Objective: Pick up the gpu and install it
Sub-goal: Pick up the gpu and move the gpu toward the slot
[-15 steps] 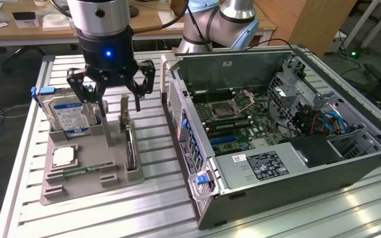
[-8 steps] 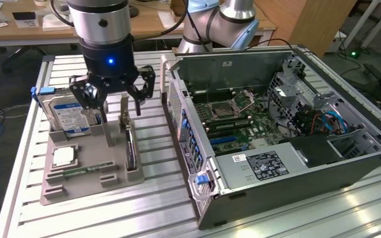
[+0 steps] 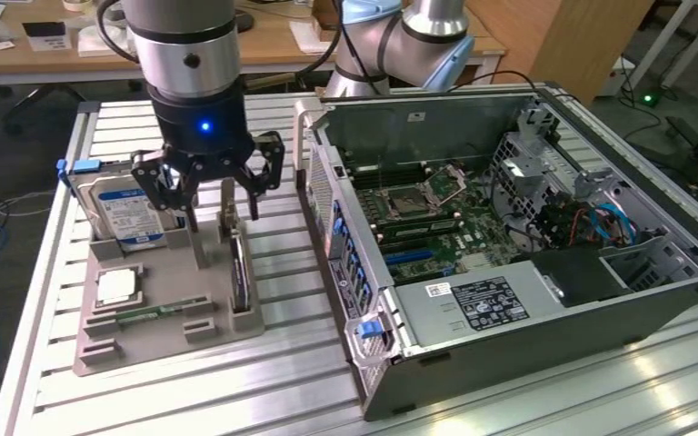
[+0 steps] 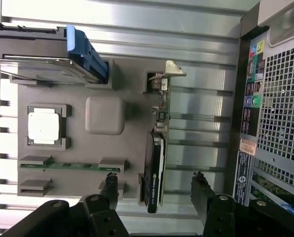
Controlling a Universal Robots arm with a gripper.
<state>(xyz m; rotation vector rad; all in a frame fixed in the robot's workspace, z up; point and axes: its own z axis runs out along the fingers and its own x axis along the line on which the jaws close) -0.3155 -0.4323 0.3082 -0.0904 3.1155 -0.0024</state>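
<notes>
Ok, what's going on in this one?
A robot arm holds its gripper open above a gray parts holder on the table. It has one finger on each side of the gpu, which stands on edge in its slot. The card is not gripped or lifted yet. A hard drive, a processor and a memory stick sit in the same holder. The open computer case stands at the exterior view's right, motherboard exposed.

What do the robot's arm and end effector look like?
The arm is a silver-grey cylinder with a black band and a black cable beside it. The end effector is black, with a blue light on its body and two jointed linkage fingers.
</notes>
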